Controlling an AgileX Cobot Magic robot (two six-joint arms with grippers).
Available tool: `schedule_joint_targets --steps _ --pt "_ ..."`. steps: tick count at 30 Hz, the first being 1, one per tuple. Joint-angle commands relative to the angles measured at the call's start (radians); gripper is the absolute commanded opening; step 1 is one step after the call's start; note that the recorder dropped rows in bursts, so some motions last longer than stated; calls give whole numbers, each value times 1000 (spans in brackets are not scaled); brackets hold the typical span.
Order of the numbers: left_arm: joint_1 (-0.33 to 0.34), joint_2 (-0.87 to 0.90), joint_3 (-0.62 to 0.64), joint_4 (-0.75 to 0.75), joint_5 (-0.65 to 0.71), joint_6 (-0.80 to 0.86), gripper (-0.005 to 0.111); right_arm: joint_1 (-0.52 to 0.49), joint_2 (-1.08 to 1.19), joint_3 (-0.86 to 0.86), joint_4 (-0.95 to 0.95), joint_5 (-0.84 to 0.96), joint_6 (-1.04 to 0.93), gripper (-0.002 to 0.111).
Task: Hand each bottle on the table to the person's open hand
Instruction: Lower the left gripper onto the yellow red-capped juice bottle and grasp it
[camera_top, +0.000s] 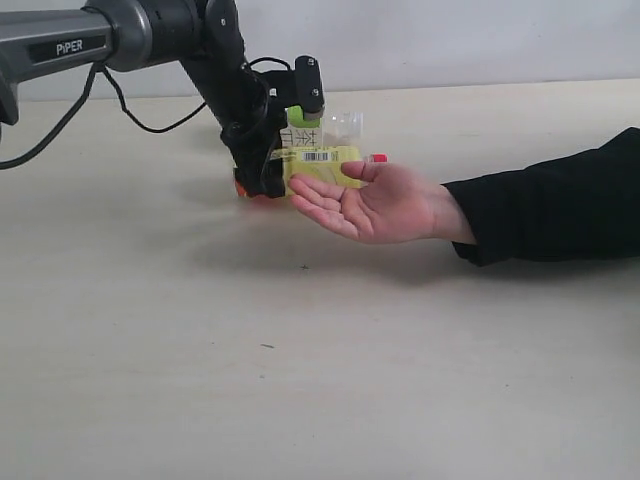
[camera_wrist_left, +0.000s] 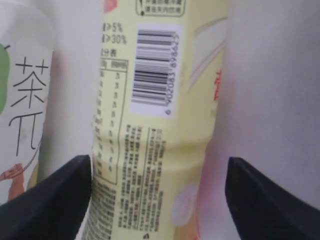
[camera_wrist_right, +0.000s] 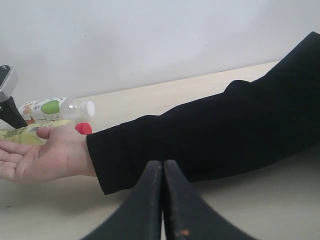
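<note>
The yellow-label bottle (camera_top: 322, 162) with its red cap (camera_top: 378, 158) lies sideways on the table behind the person's open hand (camera_top: 375, 205), which is palm up above the table (camera_top: 300, 380). My left gripper (camera_top: 262, 175) is at the bottle's base end. In the left wrist view the yellow bottle (camera_wrist_left: 155, 125) sits between the spread fingers of the left gripper (camera_wrist_left: 159, 167); one finger touches it and a gap shows at the other. Behind it lies the white-label apple bottle (camera_top: 330, 125). My right gripper (camera_wrist_right: 163, 165) is shut and empty, near the black sleeve (camera_wrist_right: 225, 130).
The person's forearm in the black sleeve (camera_top: 550, 205) reaches in from the right across the table. The left arm and its cable (camera_top: 130, 105) cross the upper left. A pale wall (camera_top: 450, 40) backs the table. No cola or green-label bottle is in view.
</note>
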Motion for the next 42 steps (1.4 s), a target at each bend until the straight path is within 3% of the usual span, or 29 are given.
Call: schedule_joint_targets --steps 1,28,34,42 --pt "-2 12 -3 -9 -45 -1 71 0 -5 4 -4 -8 -2 0" --pt "-2 26 -3 -36 -25 -9 71 0 -5 4 -4 -8 -2 0" --pt "-2 43 -3 -33 -39 -9 52 0 -5 4 -4 -8 -2 0" --pt "-2 43 -3 -36 -44 -11 8 0 -5 4 -4 -8 -2 0"
